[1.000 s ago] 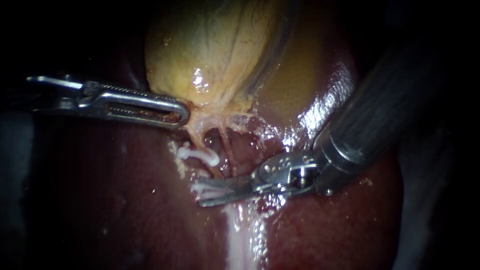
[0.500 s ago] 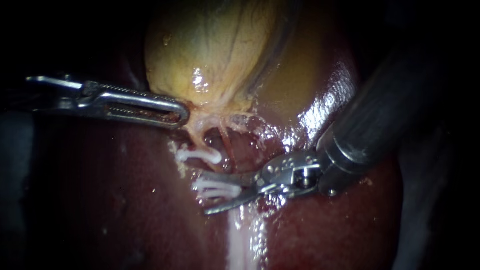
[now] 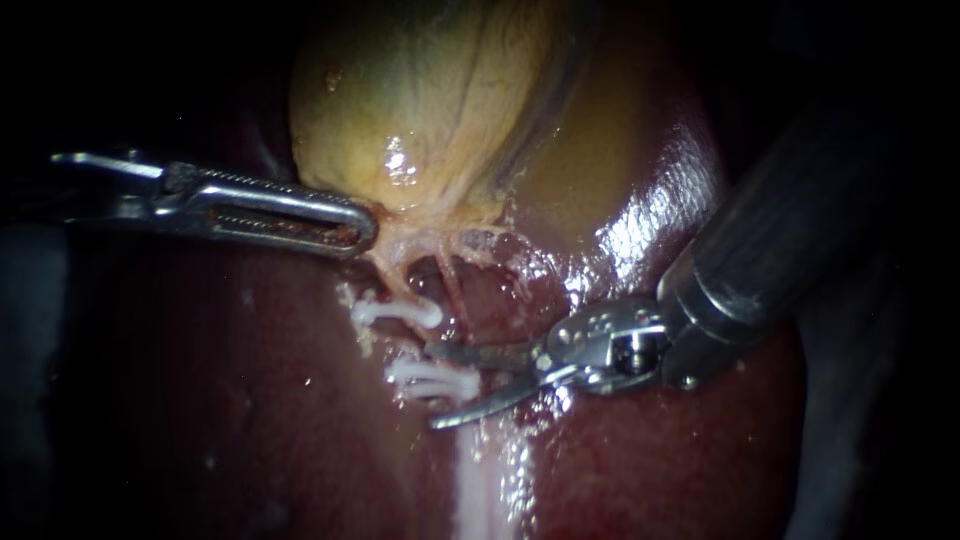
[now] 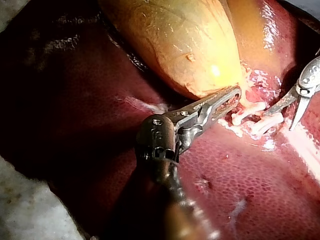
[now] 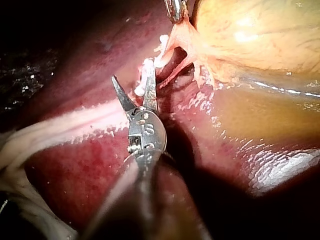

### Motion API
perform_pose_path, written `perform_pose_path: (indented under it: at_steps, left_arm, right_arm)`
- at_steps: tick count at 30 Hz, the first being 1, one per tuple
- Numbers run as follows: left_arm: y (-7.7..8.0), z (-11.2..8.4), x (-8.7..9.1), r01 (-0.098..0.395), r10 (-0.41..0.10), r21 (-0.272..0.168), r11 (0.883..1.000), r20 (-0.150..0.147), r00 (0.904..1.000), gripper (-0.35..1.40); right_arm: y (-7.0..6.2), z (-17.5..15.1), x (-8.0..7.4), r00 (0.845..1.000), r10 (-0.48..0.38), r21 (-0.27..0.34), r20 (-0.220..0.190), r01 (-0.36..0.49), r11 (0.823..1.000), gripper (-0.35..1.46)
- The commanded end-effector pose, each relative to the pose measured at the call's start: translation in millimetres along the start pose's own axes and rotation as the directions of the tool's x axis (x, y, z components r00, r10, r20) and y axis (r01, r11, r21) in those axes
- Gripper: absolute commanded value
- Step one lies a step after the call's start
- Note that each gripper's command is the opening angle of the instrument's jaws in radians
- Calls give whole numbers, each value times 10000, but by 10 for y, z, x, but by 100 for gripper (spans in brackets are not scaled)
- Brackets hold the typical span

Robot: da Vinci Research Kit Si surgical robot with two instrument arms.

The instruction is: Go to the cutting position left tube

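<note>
Drawing back rightward, the right instrument [image 3: 433, 388] is spreading its jaws, the lower clips [image 3: 412, 374] lying between them; the left instrument [image 3: 365, 230] is pinching the gallbladder [image 3: 420, 100].

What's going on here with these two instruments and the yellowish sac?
A surgical robot is working on a pig's liver and gallbladder. The left instrument has its jaws shut on the gallbladder at its lower end, where thin strands fan out. The right instrument has its jaws open, their tips at the lower clips on the left tube, just below the upper clip. No cut shows yet.
</note>
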Motion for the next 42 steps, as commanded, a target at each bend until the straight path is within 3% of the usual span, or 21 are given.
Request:
perform_pose_path:
  at_steps: [1,14,27,42]
  left_arm:
    - [0,0,0,-2,2,-3,10000,1,10000,-35]
    - [1,0,0,1,-1,0,10000,-1,10000,-35]
    - [3,2,1,7,-7,11,10000,-8,10000,-35]
    - [3,4,1,11,-11,21,10000,-15,10000,-35]
  right_arm:
    - [1,-2,0,10000,7,-50,-2,-7,10000,108]
    - [7,-2,1,10000,37,-106,-7,-37,9999,116]
    - [18,29,-6,10000,-11,-274,9,12,9996,131]
    - [23,52,7,10000,36,-387,-9,-36,9992,136]
